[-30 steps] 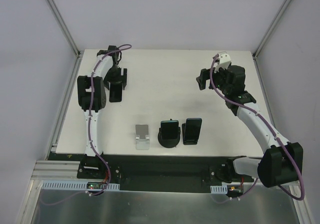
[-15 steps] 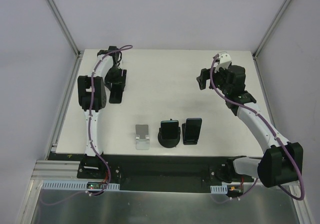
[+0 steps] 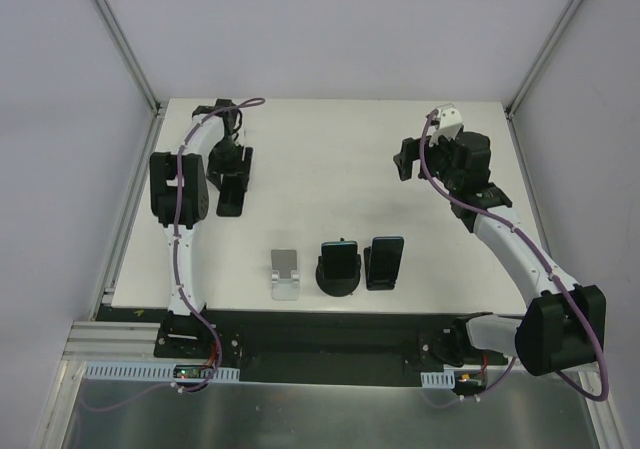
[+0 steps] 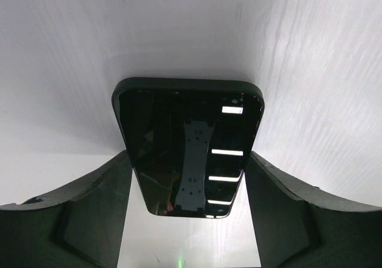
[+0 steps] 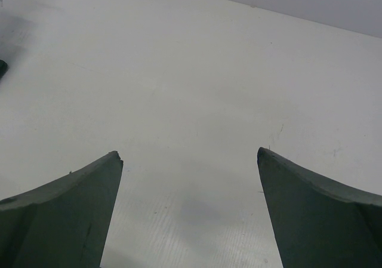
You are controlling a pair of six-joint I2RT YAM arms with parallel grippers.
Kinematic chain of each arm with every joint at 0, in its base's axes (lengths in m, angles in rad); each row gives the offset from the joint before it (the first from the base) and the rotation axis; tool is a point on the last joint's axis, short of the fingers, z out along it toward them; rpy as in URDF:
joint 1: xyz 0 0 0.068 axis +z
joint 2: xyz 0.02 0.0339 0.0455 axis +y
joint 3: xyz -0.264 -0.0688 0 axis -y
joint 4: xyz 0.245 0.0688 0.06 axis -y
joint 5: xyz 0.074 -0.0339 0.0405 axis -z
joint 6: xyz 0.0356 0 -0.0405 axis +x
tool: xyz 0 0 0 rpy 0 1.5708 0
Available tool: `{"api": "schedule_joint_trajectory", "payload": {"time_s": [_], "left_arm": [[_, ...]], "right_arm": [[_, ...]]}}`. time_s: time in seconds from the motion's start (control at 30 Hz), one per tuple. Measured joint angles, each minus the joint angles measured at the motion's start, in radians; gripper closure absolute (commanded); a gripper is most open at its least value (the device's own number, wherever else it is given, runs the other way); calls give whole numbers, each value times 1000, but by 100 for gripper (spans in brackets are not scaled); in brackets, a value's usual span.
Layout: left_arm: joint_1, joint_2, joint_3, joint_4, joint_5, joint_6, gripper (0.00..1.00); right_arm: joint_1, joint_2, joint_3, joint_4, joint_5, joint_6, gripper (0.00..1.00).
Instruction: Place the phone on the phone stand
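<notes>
Stands come first, three in a row nearest the arm bases: a bare silver metal stand (image 3: 286,274), a round black stand (image 3: 337,283) and an upright black stand (image 3: 380,279). Each black one bears a dark phone (image 3: 339,258), so I judge the silver one is the goal. Farther back, over the left of the white table (image 3: 330,149), the left gripper (image 3: 235,169) clamps the third, a glossy black phone (image 4: 190,154), by its long edges for carrying. The right gripper (image 5: 190,184) hangs spread wide, holding nothing.
</notes>
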Motion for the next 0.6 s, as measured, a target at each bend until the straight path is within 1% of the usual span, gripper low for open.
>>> {"api": "schedule_joint_trajectory", "payload": {"time_s": [0.17,0.27,0.47,0.6], "left_arm": [[-4,-109,-144,47,-15,-51,100],[-17,-211,-237,97,-66,-91,100],[-86,-471,-438,232,-191,-175,100],[-153,-637,-567,319,-274,-227,100]], "right_arm": [[0,0,-3,8,-1,1,3],[0,0,-4,16,-1,1,3],[0,-4,-9,21,-1,2,3],[0,-4,-9,24,-2,6,3]]}}
